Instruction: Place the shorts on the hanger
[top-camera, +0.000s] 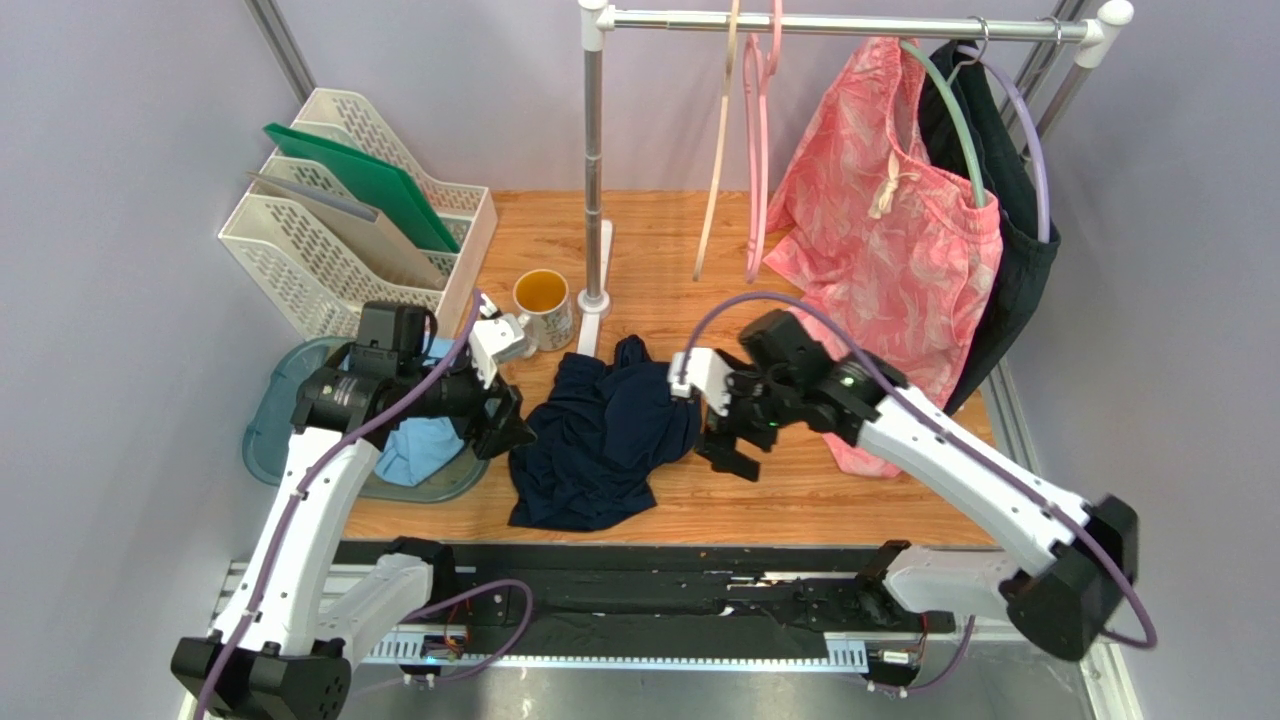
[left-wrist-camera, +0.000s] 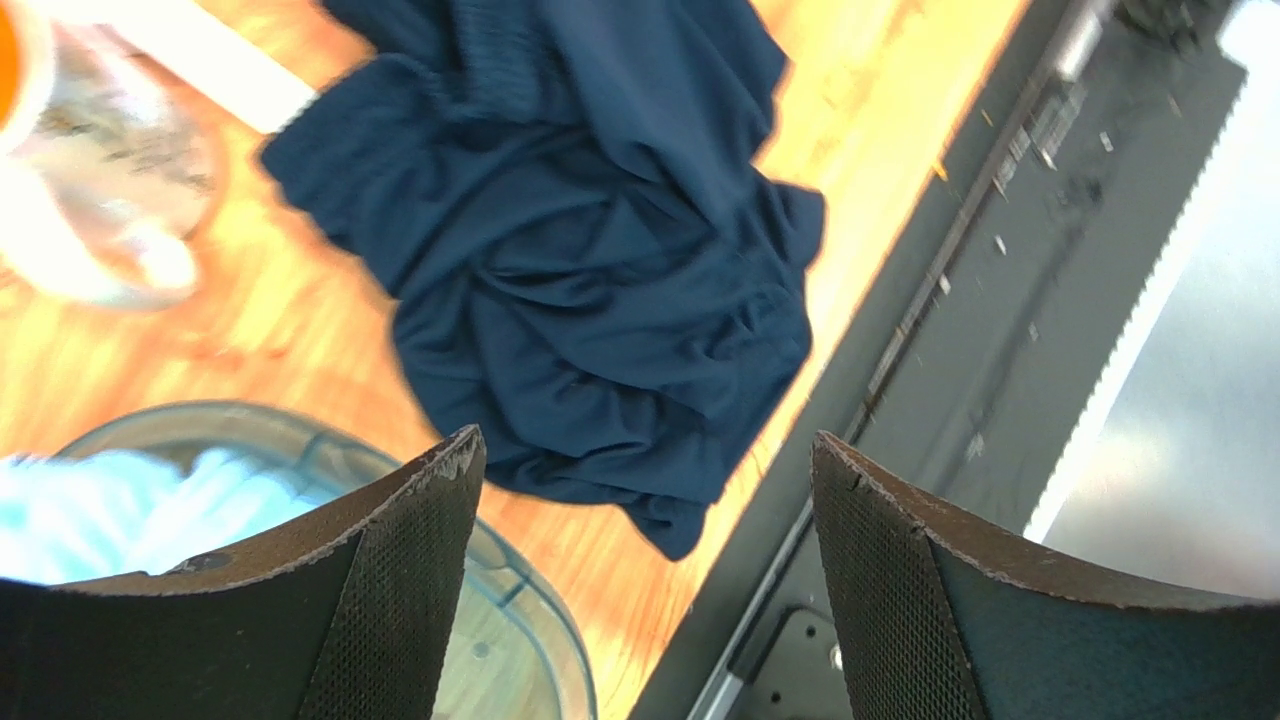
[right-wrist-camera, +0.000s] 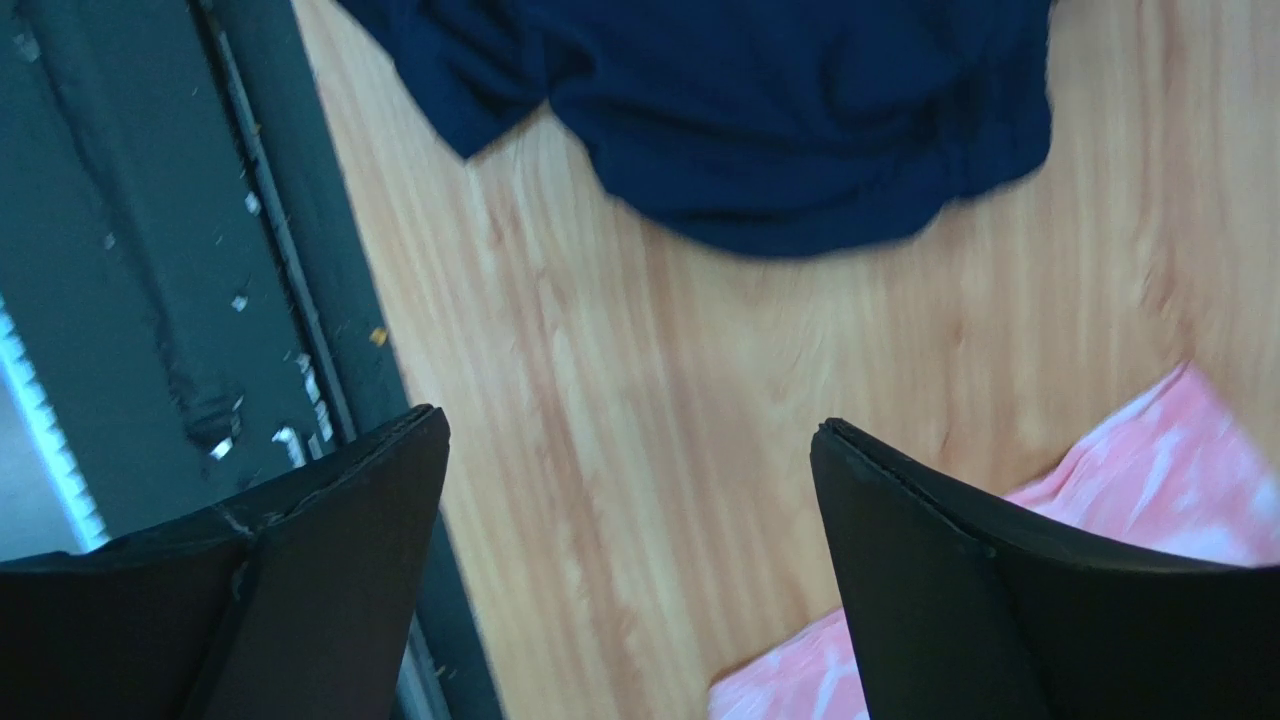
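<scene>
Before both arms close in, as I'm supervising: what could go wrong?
The shorts lie crumpled, so a grasp may take bunched layers, not the waistband. The mug stands close beside them; lifted cloth could catch it. The right gripper hovers near the pink patterned shorts and might snag them.

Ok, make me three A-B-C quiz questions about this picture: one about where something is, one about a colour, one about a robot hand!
1. Where are the shorts? A on the rail. B crumpled on the table. C in the tray.
2. What colour is the empty hanger beside the beige hanger? A green. B black. C pink.
3. How is the left gripper? A open, empty. B shut on a mug. C shut on the shorts.
Answers: 1 B, they lie heaped on the wood. 2 C, it hangs pink from the rail. 3 A, its fingers stand apart, gripping nothing.
</scene>
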